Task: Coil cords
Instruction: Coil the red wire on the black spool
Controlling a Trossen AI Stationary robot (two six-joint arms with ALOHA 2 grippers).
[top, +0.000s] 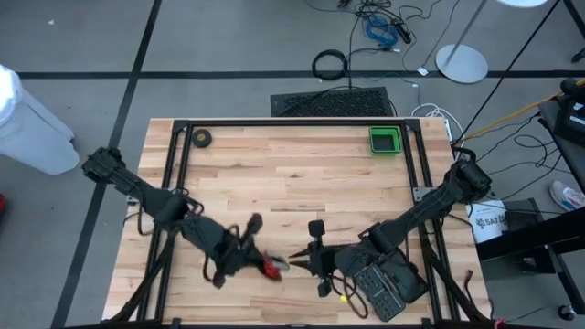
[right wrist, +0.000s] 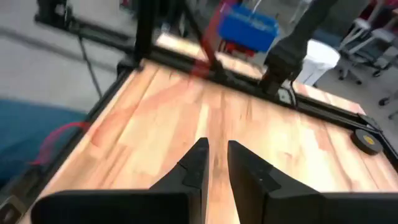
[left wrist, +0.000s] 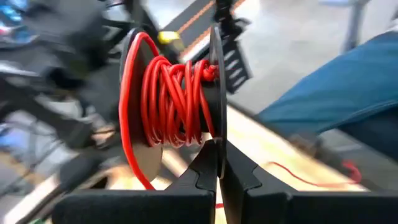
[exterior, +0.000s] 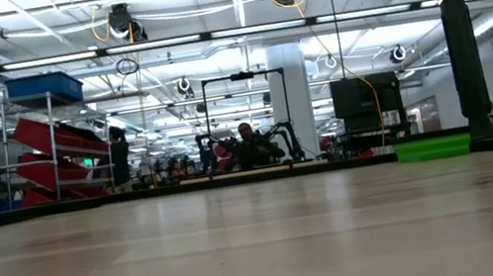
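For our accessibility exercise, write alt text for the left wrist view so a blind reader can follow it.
The left gripper, fingers shut, pinches the rim of a dark spool wound with red wire. One strand loops loose off the spool, blurred behind is a wooden table.

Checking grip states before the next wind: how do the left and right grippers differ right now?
The left gripper is shut on the rim of the red wire spool; the right gripper shows a narrow gap between its fingers and nothing visible in it. In the high view the left gripper sits at the spool, while the right gripper points toward it from the other side. Both hover near the table's near edge.
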